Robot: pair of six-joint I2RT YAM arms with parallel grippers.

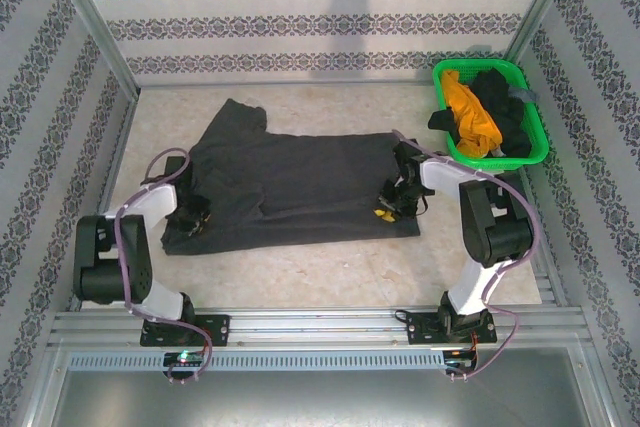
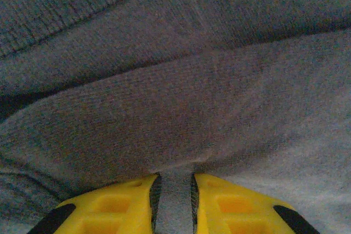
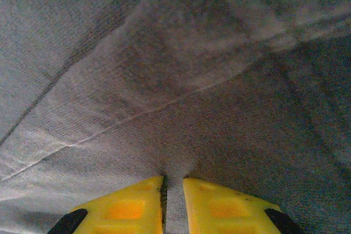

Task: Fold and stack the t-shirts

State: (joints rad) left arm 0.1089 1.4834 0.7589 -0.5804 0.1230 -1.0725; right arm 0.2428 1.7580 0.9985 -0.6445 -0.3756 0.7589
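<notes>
A large dark charcoal-grey t-shirt (image 1: 290, 182) lies spread across the middle of the table. My left gripper (image 1: 193, 219) is down at its near left corner, yellow jaws opening over the grey cloth (image 2: 174, 201). My right gripper (image 1: 387, 209) is at the shirt's near right edge, also opening over the same cloth (image 3: 174, 204). A mustard-yellow t-shirt (image 1: 470, 117) and a black t-shirt (image 1: 500, 112) lie bundled in the green basket.
The green mesh basket (image 1: 536, 142) stands at the far right corner. Patterned walls close in the table on three sides. Bare tabletop (image 1: 310, 262) runs between the shirt and the arm bases.
</notes>
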